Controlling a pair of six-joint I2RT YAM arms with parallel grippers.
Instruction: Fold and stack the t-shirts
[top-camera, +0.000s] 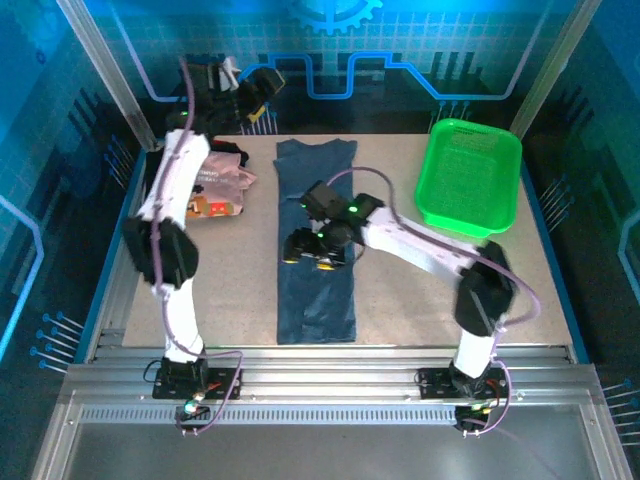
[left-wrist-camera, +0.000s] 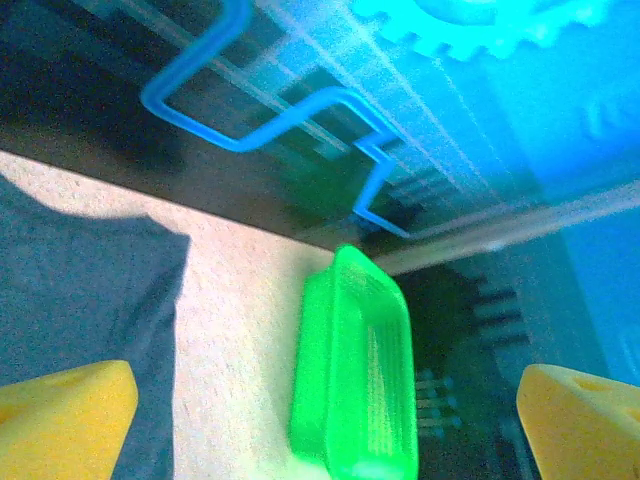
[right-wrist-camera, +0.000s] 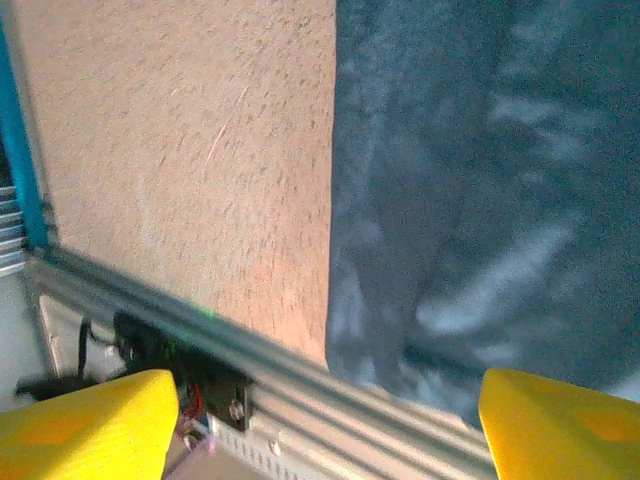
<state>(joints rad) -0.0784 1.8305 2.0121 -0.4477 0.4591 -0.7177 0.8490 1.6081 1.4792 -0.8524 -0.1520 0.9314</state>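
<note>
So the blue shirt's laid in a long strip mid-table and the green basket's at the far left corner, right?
No, the green basket is at the far right corner, as the top external view shows; the blue shirt is as you say.

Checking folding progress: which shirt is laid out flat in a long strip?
The dark blue shirt in the middle of the table. The pink printed shirt and the black shirt lie bunched together at the far left instead.

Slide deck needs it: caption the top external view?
Right gripper open over the folded slate-blue t-shirt; left gripper high beyond the pink t-shirt.
</note>
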